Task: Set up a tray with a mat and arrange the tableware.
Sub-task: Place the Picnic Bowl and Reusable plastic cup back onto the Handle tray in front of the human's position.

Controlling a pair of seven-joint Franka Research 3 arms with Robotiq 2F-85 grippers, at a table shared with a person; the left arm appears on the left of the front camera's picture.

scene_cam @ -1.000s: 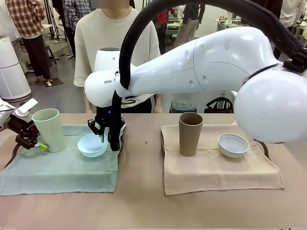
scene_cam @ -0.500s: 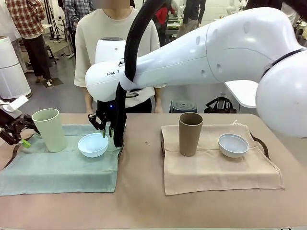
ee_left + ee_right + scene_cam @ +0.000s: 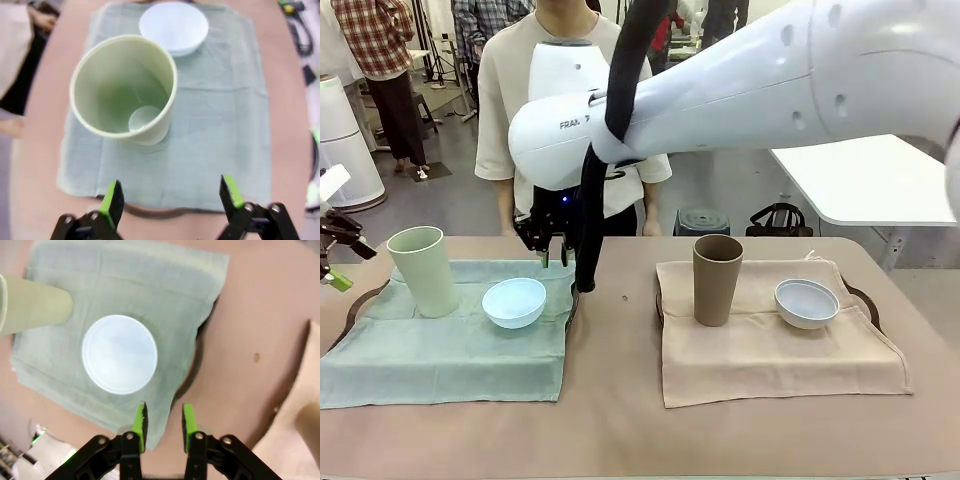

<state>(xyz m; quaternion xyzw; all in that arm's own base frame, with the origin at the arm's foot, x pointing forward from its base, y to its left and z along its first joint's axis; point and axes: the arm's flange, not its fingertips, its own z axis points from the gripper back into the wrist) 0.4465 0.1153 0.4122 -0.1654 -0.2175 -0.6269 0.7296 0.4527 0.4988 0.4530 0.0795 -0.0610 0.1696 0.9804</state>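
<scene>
1. Brown tabletop (image 3: 620, 420) in a busy workroom; a person (image 3: 565, 100) stands at the far side, between the two trays.
2. Left side: green mat (image 3: 450, 350) lies over a dark tray (image 3: 572, 302) whose rim shows at the mat edge. On it stand the pale green tumbler (image 3: 422, 270), upright, and the light blue bowl (image 3: 514, 302) just beside it, not touching.
3. Right side: beige mat (image 3: 770, 350) carries the brown tumbler (image 3: 717, 279) and the bluish-white bowl (image 3: 807, 303), near each other but apart.
4. Change vs. 1 s ago: the right gripper (image 3: 552, 250) was low at the blue bowl and has now lifted up and away; the left gripper (image 3: 335, 250) was touching or almost touching the green tumbler and has pulled back to the table's edge. Bowl and tumbler stayed in place.
5. Meaning, in my judgement: both pieces are released, and the arrangement looks finished or nearly so.
6. Fingers: in the left wrist view the left gripper's fingers (image 3: 111, 196) are spread wide w/ nothing between, above the near mat edge. In the right wrist view the right gripper's fingers (image 3: 139, 426) stand only a narrow gap apart, holding nothing, over the mat corner.
</scene>
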